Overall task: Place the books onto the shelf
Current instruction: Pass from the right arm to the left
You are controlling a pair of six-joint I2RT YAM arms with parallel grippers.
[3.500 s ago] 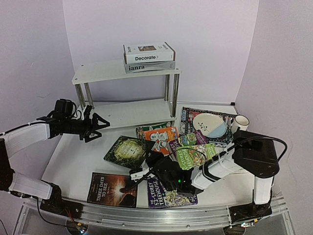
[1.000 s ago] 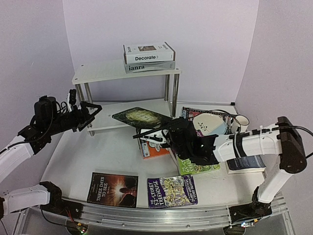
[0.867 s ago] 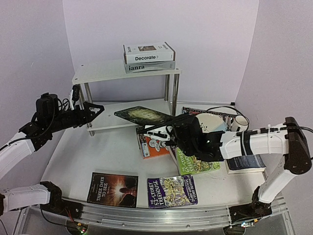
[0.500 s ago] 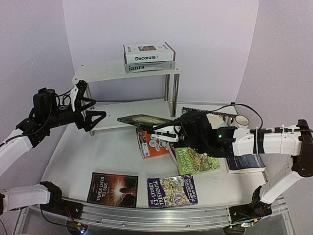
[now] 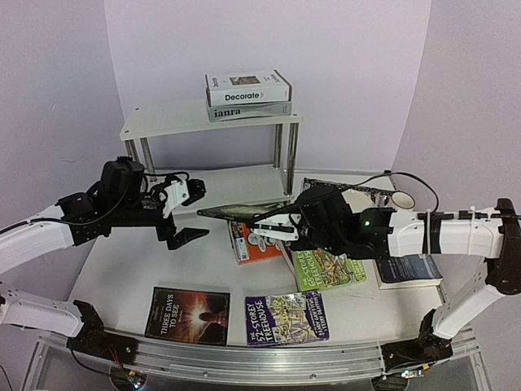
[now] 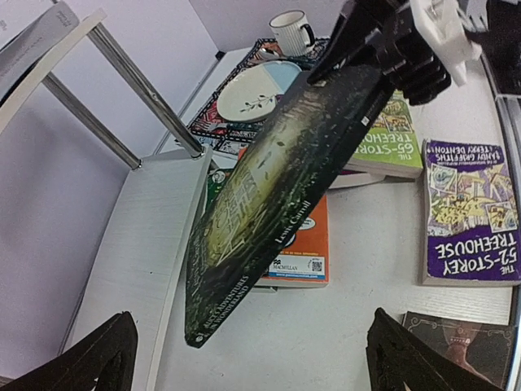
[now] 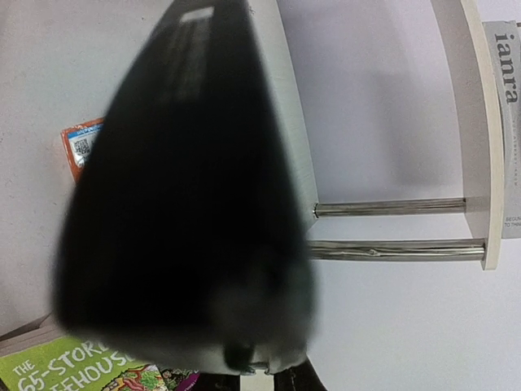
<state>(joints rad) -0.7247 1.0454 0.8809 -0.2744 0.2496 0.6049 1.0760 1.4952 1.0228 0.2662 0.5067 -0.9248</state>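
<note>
Above the table, the overhead camera shows the shelf (image 5: 207, 122) at the back wall. The white "Decorate" book (image 5: 248, 88) is stacked on the grey "ianra" book (image 5: 244, 112) on the shelf's upper tier. In front of the lower tier a dark green book (image 5: 240, 212) hangs in the air, nearly level. The right gripper (image 5: 281, 216) is clamped on its right end. That arm stretches in low from the right, passing over the green Treehouse book (image 5: 326, 269) and a navy book (image 5: 404, 275). An orange book (image 5: 262, 243) lies directly under the held one. Nearer the front edge lie the purple Treehouse book (image 5: 285, 318) and "Three Days to See" (image 5: 187, 315). A mug (image 5: 400, 199) stands at the far right. The left gripper (image 5: 187, 213) faces the held book's free end with its jaws spread wide and gripping nothing; its arm comes in from the left with the elbow raised.

At the left wrist, the held book runs diagonally across the view. Its low corner reaches just into the gap between the spread fingertips (image 6: 106, 358) and touches neither. Behind it a plate (image 6: 256, 90) sits on a patterned placemat (image 6: 213, 122), beside a chrome leg (image 6: 146, 90).

At the right wrist, the book is a dark blur that hides that gripper's fingers. Beyond it, two chrome legs and the edges of both tiers show.
</note>
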